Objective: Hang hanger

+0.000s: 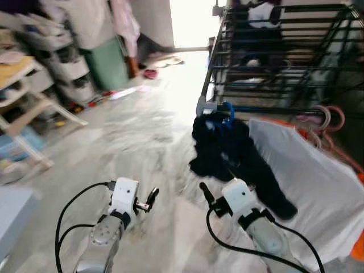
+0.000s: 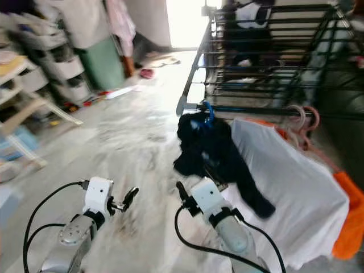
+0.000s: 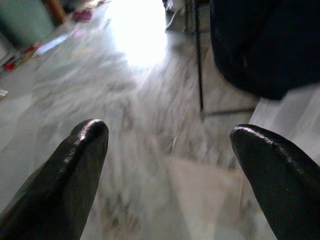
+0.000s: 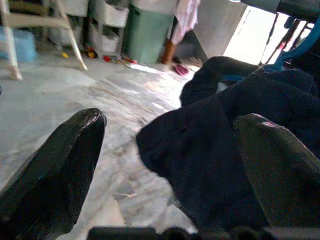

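While the dark garment hangs beside the white sheet, its blue hanger pokes out at the garment's top end, hook up and on the lower bar of the black drying rack, so the thing to be hung sits where it would likely go. Pink hangers lie further along the sheet by the rack, and an orange cloth shows at the sheet's far edge. Both arms are raised low over the marble floor, facing the clothes, which reads as an approach posture. On the right, the right gripper points at the near edge of the dark garment; in its wrist view the two fingers are spread wide with nothing between them, and the cloth lies just beyond. On the left, the left gripper hovers over bare floor, its fingers also wide apart, holding and touching nothing. Shelves and a green bin stand well off to the left.
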Tool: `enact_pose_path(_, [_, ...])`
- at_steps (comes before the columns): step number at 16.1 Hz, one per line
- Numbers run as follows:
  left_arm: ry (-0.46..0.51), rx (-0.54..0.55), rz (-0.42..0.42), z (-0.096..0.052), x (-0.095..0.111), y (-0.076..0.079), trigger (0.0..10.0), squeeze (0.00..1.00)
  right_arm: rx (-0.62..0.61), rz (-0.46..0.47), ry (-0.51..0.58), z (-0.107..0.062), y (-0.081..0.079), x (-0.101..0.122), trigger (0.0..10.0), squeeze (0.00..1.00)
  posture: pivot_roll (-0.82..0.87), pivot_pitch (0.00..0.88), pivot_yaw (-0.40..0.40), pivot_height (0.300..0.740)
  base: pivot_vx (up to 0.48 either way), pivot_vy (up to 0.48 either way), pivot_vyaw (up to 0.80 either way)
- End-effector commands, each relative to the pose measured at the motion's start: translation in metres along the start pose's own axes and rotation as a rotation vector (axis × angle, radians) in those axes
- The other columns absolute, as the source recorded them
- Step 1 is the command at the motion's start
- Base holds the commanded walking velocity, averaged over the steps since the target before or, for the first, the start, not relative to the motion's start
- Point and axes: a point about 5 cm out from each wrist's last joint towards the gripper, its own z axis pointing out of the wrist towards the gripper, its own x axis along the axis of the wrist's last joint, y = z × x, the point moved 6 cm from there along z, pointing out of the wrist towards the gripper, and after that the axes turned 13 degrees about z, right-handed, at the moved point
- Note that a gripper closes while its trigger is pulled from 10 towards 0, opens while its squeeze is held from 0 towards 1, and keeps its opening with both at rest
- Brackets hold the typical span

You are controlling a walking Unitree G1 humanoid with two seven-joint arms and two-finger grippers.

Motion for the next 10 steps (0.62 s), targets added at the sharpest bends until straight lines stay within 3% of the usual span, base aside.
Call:
enact_pose_path(1, [-0.012,0.006,0.009,-0.0010,-0.0030,-0.0019,10.0,0.00,0.006,-0.003,0.000,-0.0017,-0.0011,0.0001,10.0,1.00,-0.20,0.000,0.152,0.740,-0.277,0.000,0.00])
enact_pose_path(8, [-0.016,0.009,0.011,-0.0014,-0.0053,-0.0018,10.0,0.00,0.007,0.011,-0.002,-0.0015,-0.0019,-0.0009,10.0,1.00,-0.19,0.000,0.149,0.740,-0.274,0.000,0.00])
enact_pose_path(10, [-0.014,0.013,0.010,-0.0013,-0.0054,-0.0021,10.0,0.00,0.009,0.007,-0.004,-0.0013,-0.0015,-0.0017,10.0,0.96,-0.19,0.000,0.149,0.740,0.000,0.000,0.00])
